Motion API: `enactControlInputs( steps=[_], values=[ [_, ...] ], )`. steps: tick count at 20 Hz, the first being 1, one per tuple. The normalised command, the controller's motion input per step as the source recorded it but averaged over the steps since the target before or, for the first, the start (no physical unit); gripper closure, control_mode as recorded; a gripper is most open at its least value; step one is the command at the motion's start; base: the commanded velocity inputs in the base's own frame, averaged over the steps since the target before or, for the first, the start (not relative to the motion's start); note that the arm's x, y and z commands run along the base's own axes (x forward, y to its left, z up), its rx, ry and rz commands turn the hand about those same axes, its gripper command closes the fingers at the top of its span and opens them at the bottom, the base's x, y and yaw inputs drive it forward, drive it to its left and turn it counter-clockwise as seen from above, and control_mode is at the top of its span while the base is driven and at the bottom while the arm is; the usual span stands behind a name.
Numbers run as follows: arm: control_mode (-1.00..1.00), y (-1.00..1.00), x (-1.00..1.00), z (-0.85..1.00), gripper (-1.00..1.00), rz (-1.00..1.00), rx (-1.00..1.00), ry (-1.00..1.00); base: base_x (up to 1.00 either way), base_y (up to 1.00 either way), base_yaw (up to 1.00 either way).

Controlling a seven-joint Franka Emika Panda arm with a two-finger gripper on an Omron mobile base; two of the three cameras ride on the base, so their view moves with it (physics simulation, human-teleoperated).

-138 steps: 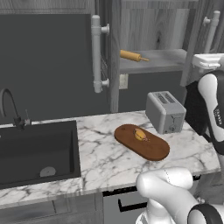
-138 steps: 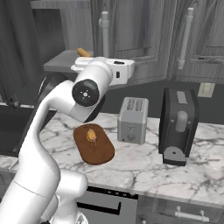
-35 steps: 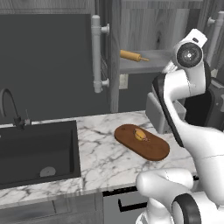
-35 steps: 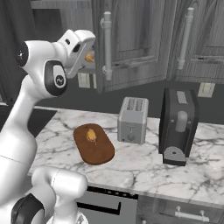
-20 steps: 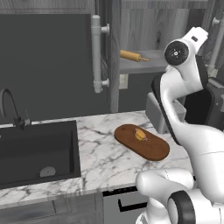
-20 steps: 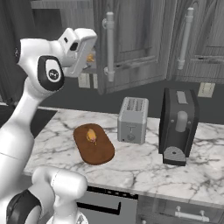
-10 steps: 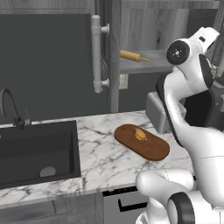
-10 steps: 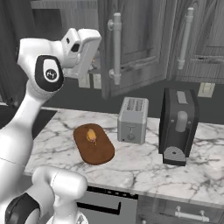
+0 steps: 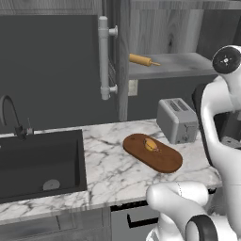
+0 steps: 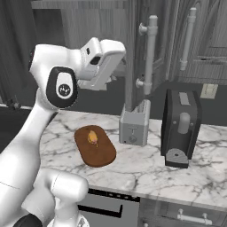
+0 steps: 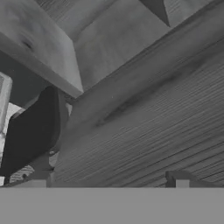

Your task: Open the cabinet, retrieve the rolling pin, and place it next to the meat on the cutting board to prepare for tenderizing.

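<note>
My fingers (image 11: 109,178) show as two small dark tips at the bottom of the hand view, set well apart with nothing between them, pointing at the grey wood-grain underside and panel of the wall cabinet (image 11: 144,109). From the right base view my white hand (image 10: 99,62) is raised up beside the cabinet's edge, just left of a long pale cylindrical bar handle (image 10: 150,53).

In the left base view the grey wood-grain wall cabinet (image 9: 155,28) stands open, its door (image 9: 52,66) swung out to the left with its pale vertical bar handle (image 9: 104,59) facing me. On the grey shelf (image 9: 174,66) inside lies the slim tan-orange wooden rolling pin (image 9: 142,60), flat, with its thin handles at both ends.

Below, on the white marble counter (image 9: 108,164), the flat reddish-brown oval wooden cutting board (image 9: 153,153) lies slantwise, and the small yellow-orange lump of meat (image 9: 149,144) sits on its upper half. The silver toaster (image 9: 177,120) stands just beside the board, to its right. A dark sink (image 9: 40,162) with a curved faucet (image 9: 12,117) is set into the counter at the left. In the right base view a black coffee machine (image 10: 179,128) stands right of the toaster.
</note>
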Motion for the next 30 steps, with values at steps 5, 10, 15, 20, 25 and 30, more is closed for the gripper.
enactControlInputs(
  steps=[5,10,15,20,25,30],
  values=[
    [-1.00,-0.79,-0.26,-0.22,-1.00,-0.05,0.06,0.00,0.00,0.00,0.00],
    [-1.00,-0.67,-0.01,-0.06,-1.00,-0.02,0.04,0.00,0.00,0.00,0.00],
    [-1.00,-0.64,0.08,0.00,-1.00,0.00,0.03,0.00,0.00,0.00,0.00],
    [-1.00,-0.33,-0.04,0.00,-1.00,0.00,0.01,-0.01,0.00,0.00,0.00],
    [-1.00,0.35,-0.35,0.00,-1.00,0.05,0.00,-0.05,0.00,0.00,0.00],
    [-1.00,0.68,-0.30,0.00,-1.00,0.08,0.00,-0.08,0.00,0.00,0.00]
  ],
)
